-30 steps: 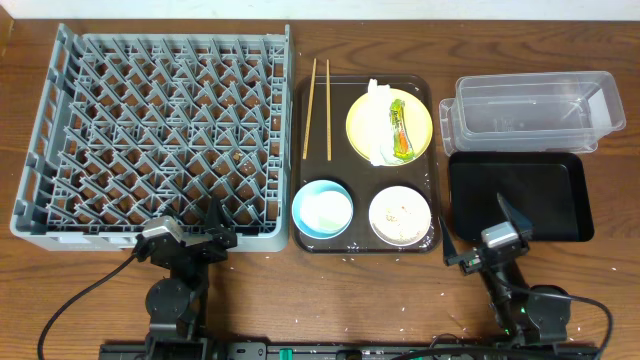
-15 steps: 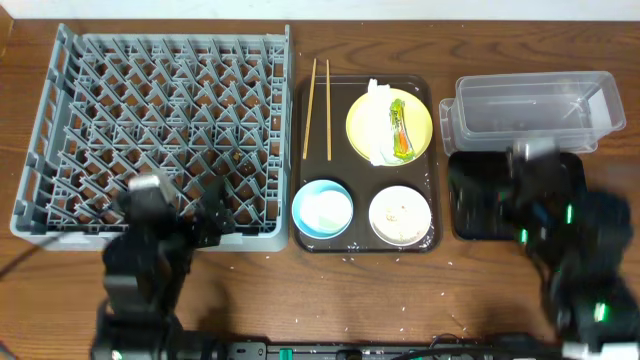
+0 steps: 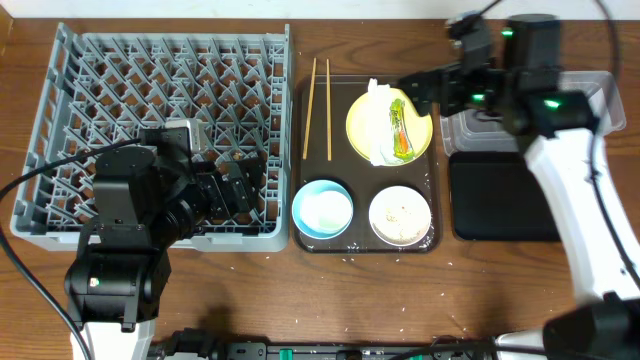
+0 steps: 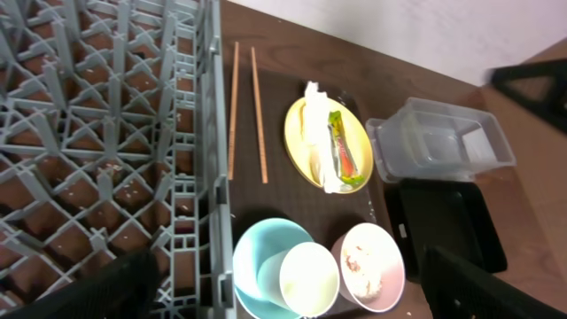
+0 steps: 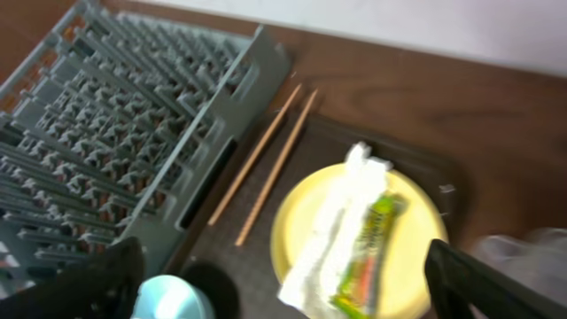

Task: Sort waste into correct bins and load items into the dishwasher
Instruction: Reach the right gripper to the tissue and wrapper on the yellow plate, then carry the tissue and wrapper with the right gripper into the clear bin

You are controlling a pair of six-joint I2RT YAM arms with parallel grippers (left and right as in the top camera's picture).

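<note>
The grey rack [image 3: 150, 90] fills the left. On the brown serving tray lie two chopsticks [image 3: 320, 95], a yellow plate [image 3: 422, 122] bearing the white napkin [image 3: 376, 125] and wrapper [image 3: 401, 132], a blue bowl [image 3: 300, 205] holding the white cup [image 4: 308, 279], and a white bowl [image 3: 400, 215] with rice scraps. The clear tub [image 3: 605, 100] and black tray [image 3: 500, 205] stand at right. My left gripper [image 3: 245, 185] is open and empty above the rack's front right corner. My right gripper [image 3: 425, 90] is open and empty above the plate's far right edge.
The brown serving tray [image 3: 365, 242] sits between the rack and the bins. My right arm crosses over the clear tub and hides part of it. Small white specks lie on the wooden table in front of the serving tray.
Both arms have lifted from the table's front edge. The left one moved over the rack's front right. The right one swung to the far side, over the plate and tub.
</note>
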